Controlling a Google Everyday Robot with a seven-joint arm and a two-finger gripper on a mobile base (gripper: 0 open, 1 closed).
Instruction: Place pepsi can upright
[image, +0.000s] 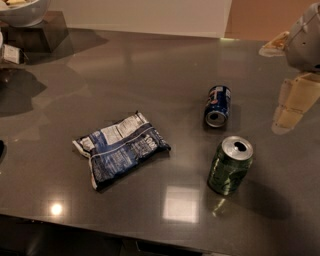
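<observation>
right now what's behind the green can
The pepsi can lies on its side behind the green can, apart from it. The end effector hangs to the right. The table right behind the green can's base is hidden.

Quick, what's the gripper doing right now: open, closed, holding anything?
Gripper: at the right edge above the table, apart from the pepsi can, which lies on its side; it is open.
</observation>
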